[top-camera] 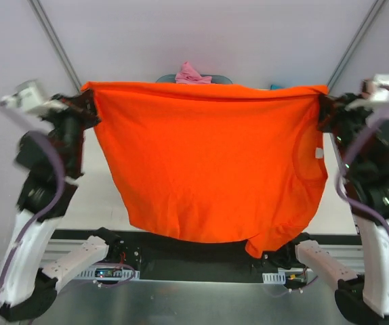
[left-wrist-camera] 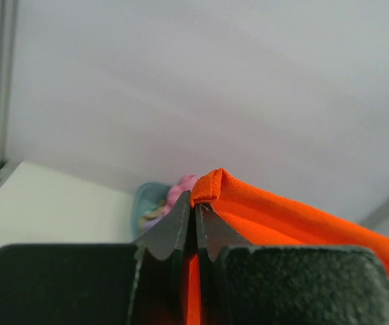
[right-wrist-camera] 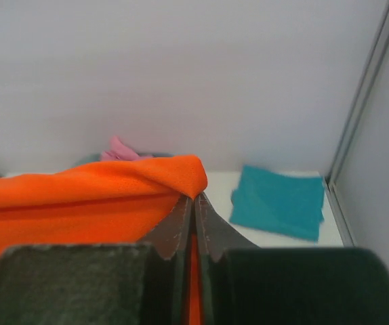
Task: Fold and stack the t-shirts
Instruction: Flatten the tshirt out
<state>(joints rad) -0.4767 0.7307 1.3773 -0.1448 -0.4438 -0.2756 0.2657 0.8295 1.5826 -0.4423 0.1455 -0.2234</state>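
Observation:
A bright orange t-shirt [top-camera: 208,162] hangs spread in the air between my two arms, its top edge stretched taut and its body drooping toward the arm bases. My left gripper [top-camera: 89,108] is shut on the shirt's left top corner [left-wrist-camera: 211,186]. My right gripper [top-camera: 322,108] is shut on the right top corner [right-wrist-camera: 188,172]. A folded teal t-shirt [right-wrist-camera: 279,202] lies flat on the table at the back right. A pink t-shirt [top-camera: 191,73] pokes up behind the orange one.
A blue-grey oval tub [left-wrist-camera: 150,203] holding pink and lavender cloth stands at the back of the table against the wall. Metal frame posts [top-camera: 52,34] rise at the back left and back right [right-wrist-camera: 367,88]. The hanging shirt hides most of the tabletop [top-camera: 93,196].

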